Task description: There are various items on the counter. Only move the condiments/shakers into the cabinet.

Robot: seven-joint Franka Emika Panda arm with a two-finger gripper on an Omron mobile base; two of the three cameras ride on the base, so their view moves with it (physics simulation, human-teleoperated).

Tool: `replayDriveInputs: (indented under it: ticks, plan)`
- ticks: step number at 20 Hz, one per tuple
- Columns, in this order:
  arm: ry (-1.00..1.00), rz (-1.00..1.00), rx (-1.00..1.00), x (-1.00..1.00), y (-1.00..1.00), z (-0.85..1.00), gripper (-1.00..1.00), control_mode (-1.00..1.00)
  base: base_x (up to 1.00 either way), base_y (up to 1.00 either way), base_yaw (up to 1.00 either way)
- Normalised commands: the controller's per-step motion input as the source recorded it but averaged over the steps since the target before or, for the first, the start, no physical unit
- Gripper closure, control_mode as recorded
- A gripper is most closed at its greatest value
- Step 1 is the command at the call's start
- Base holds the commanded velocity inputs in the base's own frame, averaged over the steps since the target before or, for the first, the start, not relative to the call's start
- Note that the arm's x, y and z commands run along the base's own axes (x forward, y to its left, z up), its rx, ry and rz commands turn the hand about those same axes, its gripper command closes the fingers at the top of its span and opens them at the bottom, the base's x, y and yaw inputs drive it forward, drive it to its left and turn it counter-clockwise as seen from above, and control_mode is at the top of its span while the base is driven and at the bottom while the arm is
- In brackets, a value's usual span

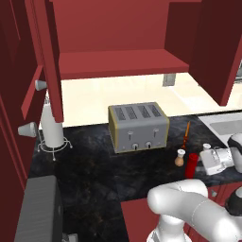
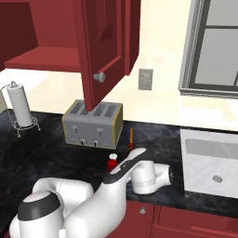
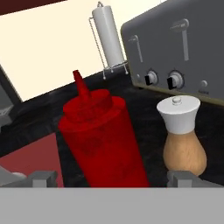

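The dark red squeeze bottle (image 3: 103,140) stands upright on the black bench (image 1: 90,179) in front of the toaster (image 1: 139,126), near the bench's front edge, with a tan shaker (image 3: 183,135) just beside it and a thin orange-red utensil (image 1: 186,134) a little further back toward the toaster's right end. The tool (image 3: 113,178) is released, its jaws spread wide with the bottle between the fingertips (image 3: 41,178) but not gripped. Above the toaster the cabinet (image 1: 123,64) stands open, its red shelf bare.

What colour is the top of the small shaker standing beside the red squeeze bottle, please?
Pale grey-white, above a tan body; the shaker shows best in the hand view.
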Motion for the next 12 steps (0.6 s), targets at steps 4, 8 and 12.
replayDriveInputs:
  ticks: [4,8,12]
  plan:
    - [0.03,0.00,0.00,0.00,0.17,0.00,-1.00,-1.00,0.00,0.00,0.00]
    - [0.02,0.00,0.00,0.00,0.20,0.00,-1.00,-1.00,0.00,0.00,0.00]
    - [0.00,0.00,0.00,0.00,0.11,0.00,1.00,-1.00,0.00,0.00,0.00]
